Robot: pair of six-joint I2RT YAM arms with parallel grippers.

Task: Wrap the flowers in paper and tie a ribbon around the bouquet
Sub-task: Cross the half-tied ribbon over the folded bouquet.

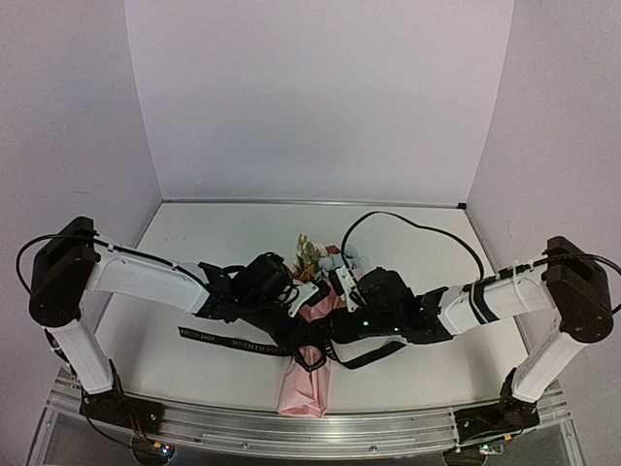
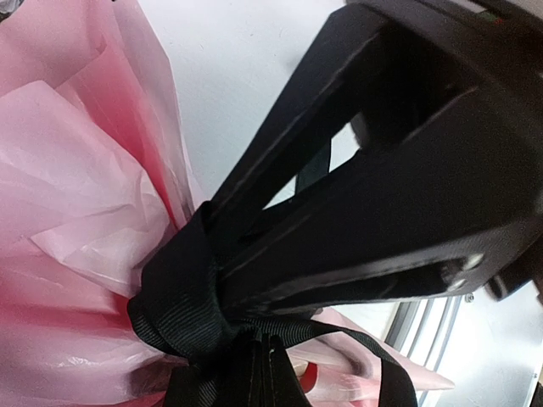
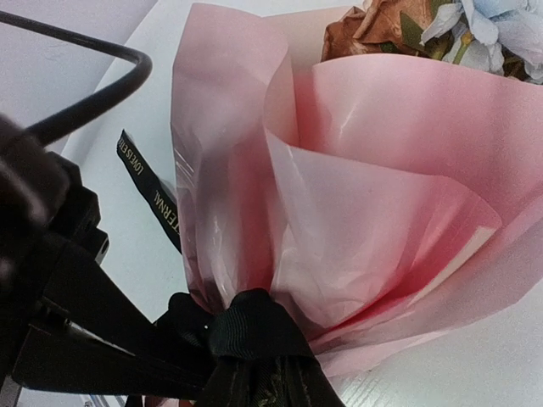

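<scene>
The bouquet (image 1: 309, 383) lies across the table middle as a pink paper (image 3: 373, 186) cone. The flowers (image 1: 318, 254), cream, orange-brown and pale blue, show at its far wide end (image 3: 441, 30). The black ribbon (image 1: 233, 343) is bunched into a knot (image 3: 250, 326) round the cone's narrow waist, and a lettered tail (image 3: 153, 199) trails left. My left gripper (image 2: 265, 373) is shut on the ribbon just below the knot (image 2: 178, 297). My right gripper (image 3: 267, 392) meets it from the other side, its fingertips close together with ribbon between them. Both grippers crowd the knot in the top view (image 1: 315, 320).
The white table (image 1: 194, 252) is walled by pale panels at the back and sides. An aluminium rail (image 1: 291, 427) runs along the near edge, under the cone's tip. A black cable (image 1: 417, 228) loops over the table behind the right arm.
</scene>
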